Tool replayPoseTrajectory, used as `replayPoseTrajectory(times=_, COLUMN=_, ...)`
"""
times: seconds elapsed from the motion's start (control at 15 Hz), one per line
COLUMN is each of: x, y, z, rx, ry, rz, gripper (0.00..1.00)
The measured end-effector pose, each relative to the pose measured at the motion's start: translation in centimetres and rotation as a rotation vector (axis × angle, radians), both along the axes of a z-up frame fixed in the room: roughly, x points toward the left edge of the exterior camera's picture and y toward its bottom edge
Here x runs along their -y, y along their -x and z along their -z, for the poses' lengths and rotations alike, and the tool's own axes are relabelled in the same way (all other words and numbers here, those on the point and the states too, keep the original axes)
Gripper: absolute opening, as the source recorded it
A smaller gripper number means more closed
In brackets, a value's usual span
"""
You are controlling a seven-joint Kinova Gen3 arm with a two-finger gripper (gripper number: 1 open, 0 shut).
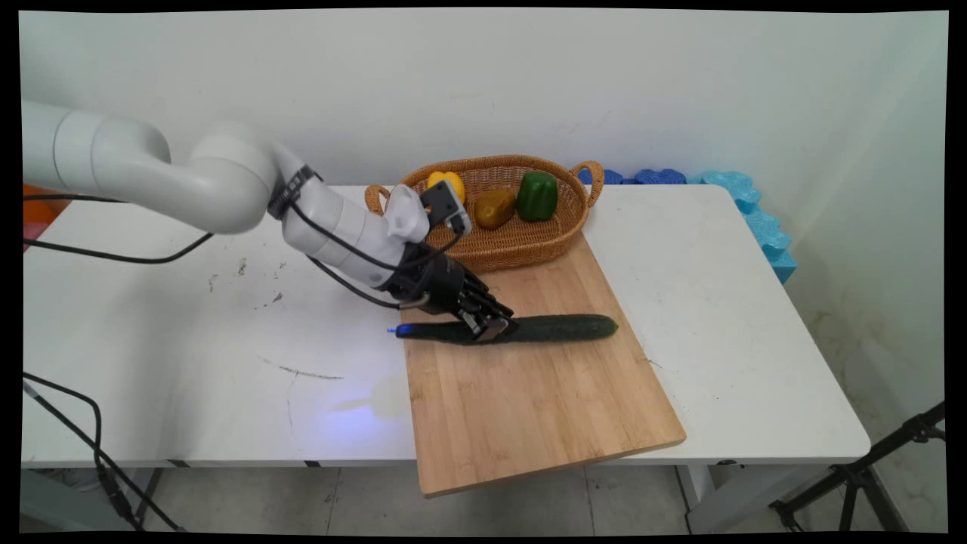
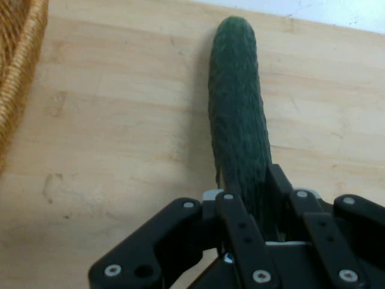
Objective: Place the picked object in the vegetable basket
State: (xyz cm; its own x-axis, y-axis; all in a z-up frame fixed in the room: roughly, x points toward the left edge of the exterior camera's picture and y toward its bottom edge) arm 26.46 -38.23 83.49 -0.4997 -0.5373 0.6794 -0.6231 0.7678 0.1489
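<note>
The gripper (image 1: 492, 326) was closed around the cucumber (image 1: 559, 328), its two fingers (image 2: 240, 232) pressing the dark green skin from either side at a point left of the vegetable's middle. In the hand view, the cucumber (image 2: 237, 120) ran straight out from between the fingers and lay flat against the wood; whether any part of it was lifted clear could not be told.

The cutting board (image 1: 529, 408) served as the reference. The cucumber lay crosswise on the board's far half, with its left end at the board's left edge and its right end close to the right edge. The near half of the board was bare wood and overhung the near edge of the white table (image 1: 189, 340).

A woven basket (image 1: 521, 242) with two handles stood at the far end of the board, its rim overlapping the board's far edge. It contained a yellow pepper (image 1: 447, 181), an orange-brown pepper (image 1: 494, 208) and a green pepper (image 1: 537, 196).

As to progress, the grip on the cucumber appeared established, while the cucumber was whole and outside the basket.
</note>
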Motion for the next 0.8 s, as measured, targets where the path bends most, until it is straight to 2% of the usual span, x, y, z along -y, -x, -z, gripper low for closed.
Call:
replayPoseTrajectory(times=0.33, x=-0.5, y=0.3, z=1.8, rx=-0.004, ry=0.008, rz=-0.019, gripper=0.0)
replayPoseTrajectory(times=0.4, x=-0.5, y=0.3, z=2.0, rx=-0.005, ry=0.01, rz=-0.021, gripper=1.0)
replayPoseTrajectory(times=0.8, x=-0.7, y=0.4, z=2.8, rx=-0.008, ry=0.024, rz=-0.015, gripper=1.0)
